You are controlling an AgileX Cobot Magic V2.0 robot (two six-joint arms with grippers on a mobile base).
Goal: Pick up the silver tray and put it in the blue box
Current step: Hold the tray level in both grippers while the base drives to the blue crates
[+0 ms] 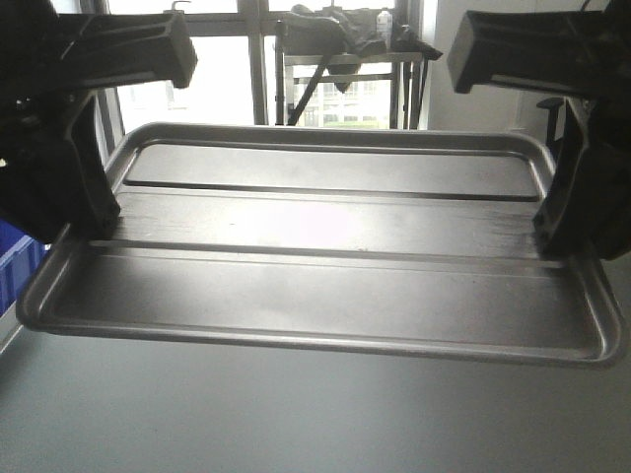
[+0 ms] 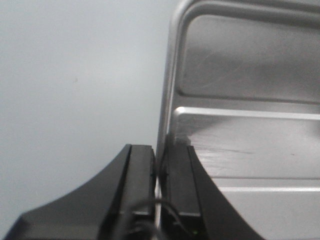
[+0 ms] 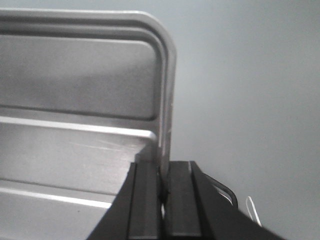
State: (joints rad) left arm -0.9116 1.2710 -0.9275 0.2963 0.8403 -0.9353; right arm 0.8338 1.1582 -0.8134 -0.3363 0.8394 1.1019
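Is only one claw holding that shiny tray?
No, the left claw and the right claw each pinch an opposite end rim of the silver tray.

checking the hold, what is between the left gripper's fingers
Only the raised rim of the silver tray, on its short side, pinched in the left gripper. The left wrist view shows it.

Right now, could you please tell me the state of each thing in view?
silver tray: held above the grey table, empty, gripped at both short rims.
left fingers: shut on the tray's left rim.
right fingers: shut on the tray's right rim.
blue box: only a sliver shows at the left edge; the tray is not yet in it.
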